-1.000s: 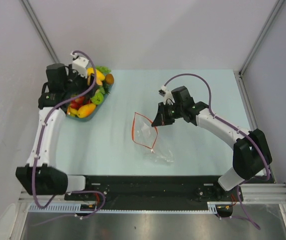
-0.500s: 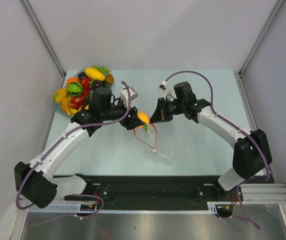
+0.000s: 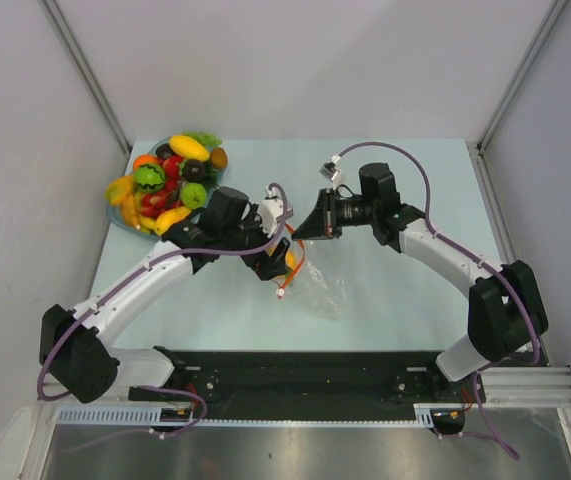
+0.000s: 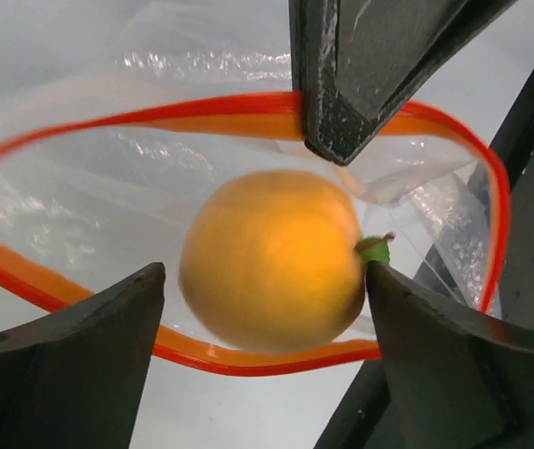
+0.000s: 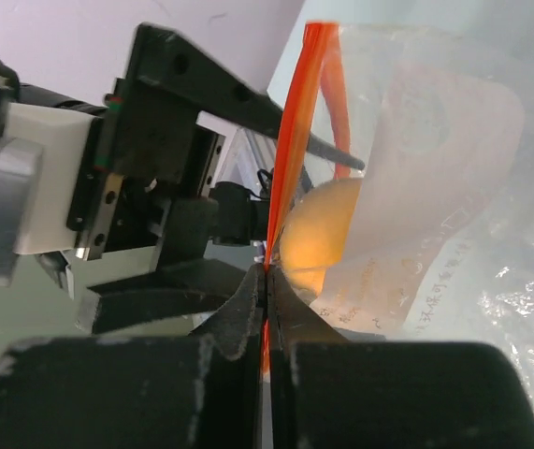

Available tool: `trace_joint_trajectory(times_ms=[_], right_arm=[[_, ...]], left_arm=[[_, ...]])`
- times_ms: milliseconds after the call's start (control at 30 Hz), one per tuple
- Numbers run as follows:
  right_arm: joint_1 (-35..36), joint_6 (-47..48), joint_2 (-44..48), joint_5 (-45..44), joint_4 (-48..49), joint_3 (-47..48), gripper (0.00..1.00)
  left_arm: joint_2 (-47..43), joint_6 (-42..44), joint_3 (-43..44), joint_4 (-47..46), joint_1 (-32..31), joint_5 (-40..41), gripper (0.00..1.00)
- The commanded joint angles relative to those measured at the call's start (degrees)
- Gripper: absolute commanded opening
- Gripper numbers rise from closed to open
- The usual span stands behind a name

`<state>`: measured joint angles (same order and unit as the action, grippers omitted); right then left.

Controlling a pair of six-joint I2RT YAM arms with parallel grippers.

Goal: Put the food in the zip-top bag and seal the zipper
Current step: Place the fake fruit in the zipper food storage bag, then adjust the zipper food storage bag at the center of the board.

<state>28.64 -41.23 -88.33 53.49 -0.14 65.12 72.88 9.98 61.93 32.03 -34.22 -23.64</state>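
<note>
The zip-top bag [image 3: 323, 292] lies mid-table, its mouth held up and open. My right gripper [image 5: 268, 279] is shut on the upper edge of the red-orange zipper [image 4: 201, 110]. My left gripper [image 4: 265, 273] is at the bag's mouth, and its jaws stand open. A round orange fruit [image 4: 271, 257] with a green stem sits just past the fingertips, inside the zipper loop. There is a gap between it and the left finger, and its stem is at the right finger. From above, the left gripper [image 3: 278, 262] and right gripper [image 3: 298, 232] meet at the bag's mouth.
A bluish dish [image 3: 123, 216] stands at the back left, piled with several toy fruits, among them a yellow one [image 3: 187, 147]. Grey walls close the table at the back and sides. A black rail runs along the near edge.
The left arm swung from the dish to the bag with the orange fruit, and its jaws widened. The right gripper raised the bag's mouth and stayed shut on the zipper.
</note>
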Motion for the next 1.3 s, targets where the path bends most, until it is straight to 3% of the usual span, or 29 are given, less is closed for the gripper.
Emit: trace_joint_trajectory(times_ms=[0,133,333,467,633,667,767,800,900,933,1033,1133,1267], right_arm=[[-0.96,-2.80,3.17,3.72,7.44,-1.40,0.00],[-2.71,-2.45,4.13,3.98,7.44,-2.02,0.00],[-3.59,-4.55,4.75,4.95,10.25,-2.54,0.00],[-3.59,-5.61,4.84,5.13,11.39,-2.90,0.00],[-3.51,-6.57,5.45,4.60,11.22,-2.90,0.00],[-3.42,-6.93,5.63,4.69,12.00,-3.07,0.00],[-3.77,-7.81,5.98,4.87,12.54,-2.90,0.00],[-4.47,-7.72,6.24,4.78,12.01,-2.72,0.00],[-7.01,-1.95,7.30,1.98,3.43,-0.18,0.00],[-7.72,1.04,7.65,0.66,-6.26,0.96,0.00],[-9.48,15.52,8.53,-6.02,-21.80,5.36,0.00],[-9.31,17.50,9.93,-4.81,-27.71,7.12,0.00],[-8.87,19.52,12.13,-5.41,-28.68,7.65,0.00]], left_arm=[[-0.28,0.14,5.38,4.09,-0.24,2.29,0.99],[-4.93,-2.59,6.36,3.04,3.36,-2.20,1.00],[-7.67,-9.62,4.26,-0.30,11.09,-1.34,0.96],[-5.82,-9.62,2.67,0.31,11.10,0.87,0.89],[-5.12,-13.84,1.18,-2.06,11.01,-3.87,0.85],[-4.94,-14.63,0.83,-2.76,11.01,-4.13,0.82],[-3.37,-13.06,2.74,0.30,11.01,-5.01,0.59],[-2.49,-12.10,4.06,1.88,11.10,-5.54,0.43],[-1.78,-8.33,11.35,8.29,11.36,-5.54,0.20],[-1.60,-7.44,13.54,11.62,11.37,-5.11,0.17],[-0.20,-6.11,20.85,19.10,11.37,-8.07,0.08],[0.07,-6.29,23.85,22.11,11.02,-10.72,0.03],[-0.81,-6.11,20.87,20.53,9.96,-10.47,0.00]])
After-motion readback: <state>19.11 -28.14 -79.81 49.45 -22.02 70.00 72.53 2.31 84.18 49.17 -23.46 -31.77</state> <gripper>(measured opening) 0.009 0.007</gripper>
